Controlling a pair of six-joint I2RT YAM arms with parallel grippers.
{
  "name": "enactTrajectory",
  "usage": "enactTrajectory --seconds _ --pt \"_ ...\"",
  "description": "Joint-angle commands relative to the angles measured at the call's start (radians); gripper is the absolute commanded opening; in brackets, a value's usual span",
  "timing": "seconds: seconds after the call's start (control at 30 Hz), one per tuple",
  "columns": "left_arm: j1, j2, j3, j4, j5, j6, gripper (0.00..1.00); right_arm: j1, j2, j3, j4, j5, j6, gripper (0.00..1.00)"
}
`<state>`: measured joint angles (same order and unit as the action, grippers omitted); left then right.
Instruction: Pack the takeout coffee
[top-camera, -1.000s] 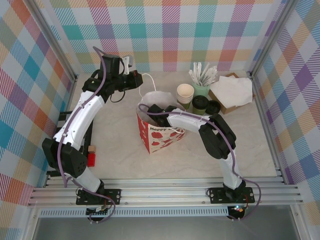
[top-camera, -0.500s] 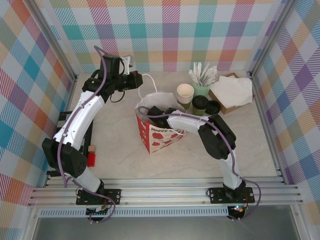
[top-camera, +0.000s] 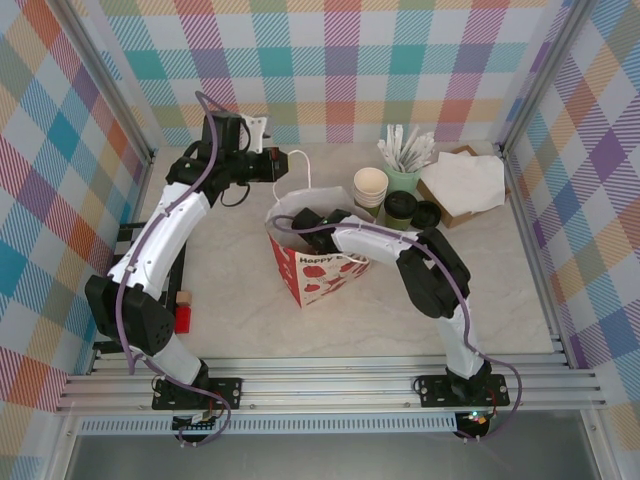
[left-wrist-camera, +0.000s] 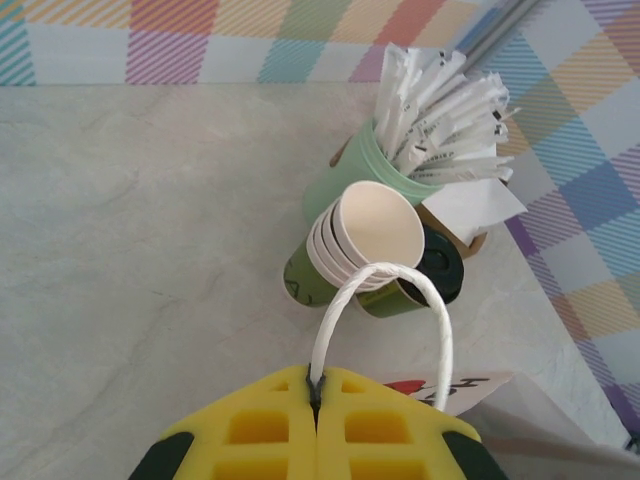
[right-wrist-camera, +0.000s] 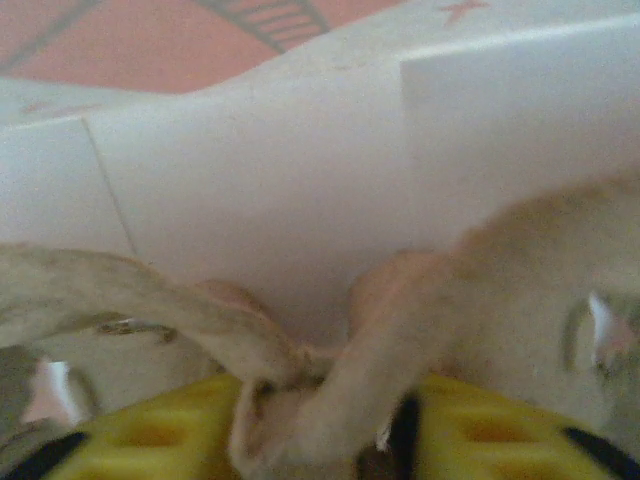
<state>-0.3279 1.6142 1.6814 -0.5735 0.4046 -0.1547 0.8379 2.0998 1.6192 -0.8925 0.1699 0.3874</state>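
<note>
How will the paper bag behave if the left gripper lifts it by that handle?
Probably floppy: the paper bag has a rim that looks curved rather than square in the top view. It would likely swing or tilt, since the left gripper pinches just one thin cord handle. It is probably light, being thin paper.

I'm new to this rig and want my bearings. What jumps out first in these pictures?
The red-and-white paper bag stands mid-table, its white cord handle pinched in the left fingers while the right arm reaches into its open top. Behind it to the right, a stack of cream cups sits beside a mint cup of wrapped sticks and a black-lidded dark-green cup.
</note>
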Motion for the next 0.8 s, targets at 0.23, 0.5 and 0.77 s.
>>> enactTrajectory --seconds 0.23,0.5,0.77 --pt "-0.006 -0.048 -0.022 -0.013 0.029 0.081 0.0 -0.002 -0.176 0.093 -0.071 -0.044 -0.003 0.8" --pt "-0.007 -0.057 -0.019 -0.02 0.001 0.093 0.0 -0.001 -0.184 0.09 -0.099 -0.056 -0.052 0.39" --pt "-0.006 -0.048 -0.011 -0.014 -0.015 0.084 0.0 0.0 -0.115 0.026 -0.077 -0.072 -0.107 0.01"
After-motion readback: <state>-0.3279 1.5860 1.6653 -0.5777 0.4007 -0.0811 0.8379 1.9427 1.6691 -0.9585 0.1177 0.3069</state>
